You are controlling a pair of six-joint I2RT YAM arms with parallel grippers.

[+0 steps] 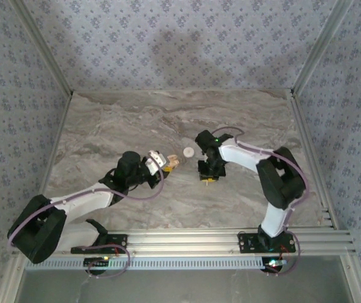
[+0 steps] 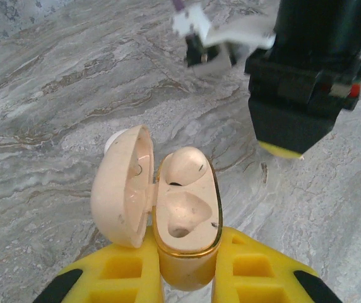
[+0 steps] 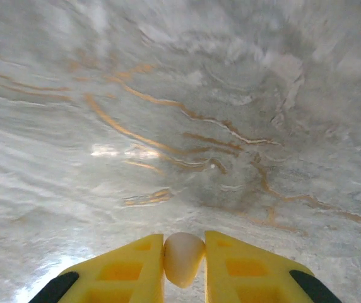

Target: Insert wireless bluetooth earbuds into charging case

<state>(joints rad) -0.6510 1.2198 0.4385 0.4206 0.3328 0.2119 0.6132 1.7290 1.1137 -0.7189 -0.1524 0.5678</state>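
Yellow left fingers (image 2: 125, 273) tight around charging case (image 2: 187, 218), right fingers (image 3: 129, 273) tight around earbud (image 3: 183, 257).

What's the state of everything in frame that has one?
charging case: lid open, near slot empty
first earbud: seated in the case's far slot
second earbud: pinched in right claw
left claw: shut on charging case
right claw: shut on second earbud
white round piece: loose on table

Glossy cream plastic charging case (image 2: 187, 208), gilt rim; smooth plastic earbud (image 3: 183, 257); matt yellow plastic fingers (image 2: 256, 268); polished marble-look table (image 2: 54, 95).
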